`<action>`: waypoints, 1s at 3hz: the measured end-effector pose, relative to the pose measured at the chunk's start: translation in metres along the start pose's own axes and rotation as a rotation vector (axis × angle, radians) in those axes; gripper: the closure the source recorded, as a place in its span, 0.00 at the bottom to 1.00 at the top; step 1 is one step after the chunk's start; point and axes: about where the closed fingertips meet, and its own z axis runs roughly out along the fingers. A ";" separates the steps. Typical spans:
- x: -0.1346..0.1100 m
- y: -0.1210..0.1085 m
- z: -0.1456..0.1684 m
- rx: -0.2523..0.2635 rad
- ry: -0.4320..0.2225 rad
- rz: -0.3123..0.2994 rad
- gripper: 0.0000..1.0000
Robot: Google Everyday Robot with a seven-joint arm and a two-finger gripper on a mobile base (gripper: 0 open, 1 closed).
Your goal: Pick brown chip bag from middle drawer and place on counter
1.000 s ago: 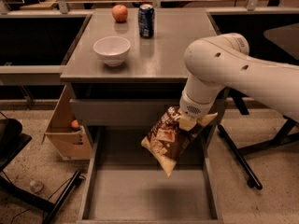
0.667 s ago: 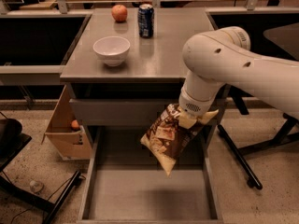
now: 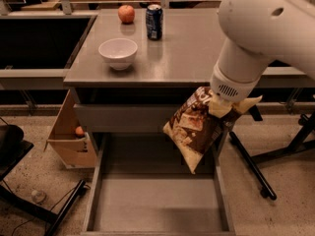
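The brown chip bag (image 3: 199,127) hangs tilted in the air above the open middle drawer (image 3: 157,200), whose grey floor is bare. My gripper (image 3: 224,104) is shut on the bag's upper right end, just below the front edge of the counter (image 3: 192,48). The big white arm comes in from the upper right and hides the counter's right part. The bag's lower corner points down toward the drawer's middle.
On the counter stand a white bowl (image 3: 118,52), a blue soda can (image 3: 154,21) and a red apple (image 3: 126,14). A cardboard box (image 3: 74,136) sits on the floor left of the drawer. Black chair legs (image 3: 256,168) lie to the right.
The arm has risen and shifted right with the bag, lifting it higher above the drawer toward the counter's edge.
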 end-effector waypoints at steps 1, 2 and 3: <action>0.013 -0.030 -0.050 0.031 0.024 0.099 1.00; 0.021 -0.068 -0.084 0.048 0.066 0.180 1.00; 0.019 -0.108 -0.099 0.049 0.088 0.233 1.00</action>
